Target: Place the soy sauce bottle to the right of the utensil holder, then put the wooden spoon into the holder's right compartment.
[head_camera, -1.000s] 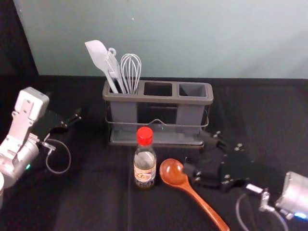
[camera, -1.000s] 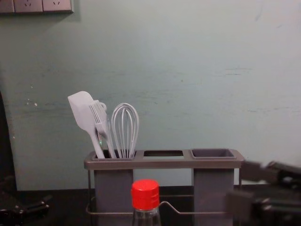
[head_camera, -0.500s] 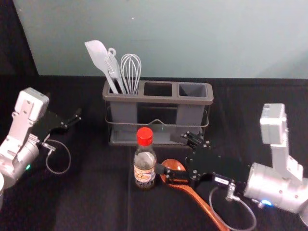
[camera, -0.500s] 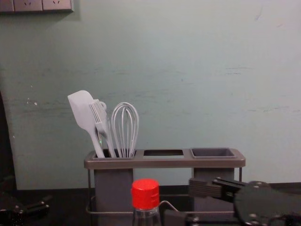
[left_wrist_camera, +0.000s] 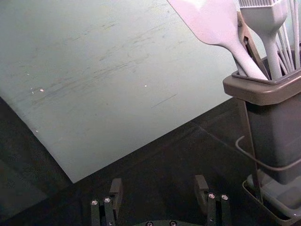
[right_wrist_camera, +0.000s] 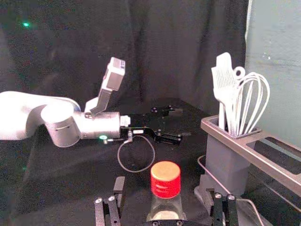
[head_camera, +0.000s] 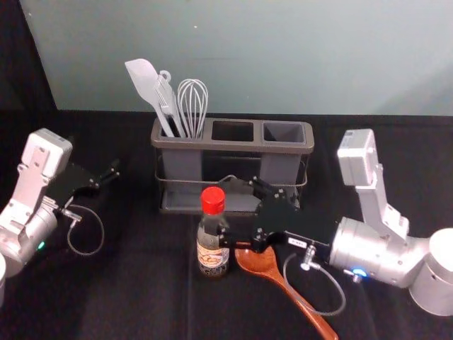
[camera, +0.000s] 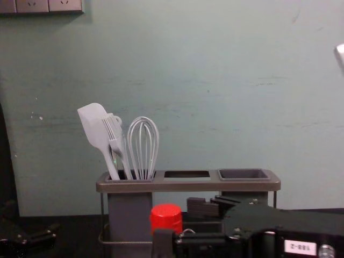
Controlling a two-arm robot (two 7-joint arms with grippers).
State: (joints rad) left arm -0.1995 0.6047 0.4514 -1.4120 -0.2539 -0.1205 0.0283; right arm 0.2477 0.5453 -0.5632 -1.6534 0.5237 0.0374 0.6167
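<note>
- One soy sauce bottle (head_camera: 212, 249) stands upright at the fingertips of the right gripper (right_wrist_camera: 163, 181), its red cap (head_camera: 213, 200) in line with the gap in the right wrist view. Whether a finger touches the glass, I cannot tell.
- That gripper's fingers are spread wide, holding nothing. It has moved in from well off to the bottle's right, while the bottle has not shifted.
- So the approach looks nearly done. Next it likely needs to slide in a touch more and close; closing early might pinch only the edge and tip the bottle.
- The wooden spoon (head_camera: 301, 302) lies partly under the right gripper, its handle running out on the robot's side. It is where it was, and should wait until the bottle is placed; a low sweep could nudge it.
- The utensil holder (head_camera: 233, 147) stands beyond the right gripper, towards the wall. Its right compartment (head_camera: 283, 132) has no utensil standing in it, ready for the spoon; spatula (head_camera: 144, 80) and whisk (head_camera: 192, 99) are in the left one.
- The bottle's goal, right of the holder, would mean carrying it back past the gripper's present spot.
- The left gripper (left_wrist_camera: 158, 181) is parked well off to the left of the right one, fingers apart.
</note>
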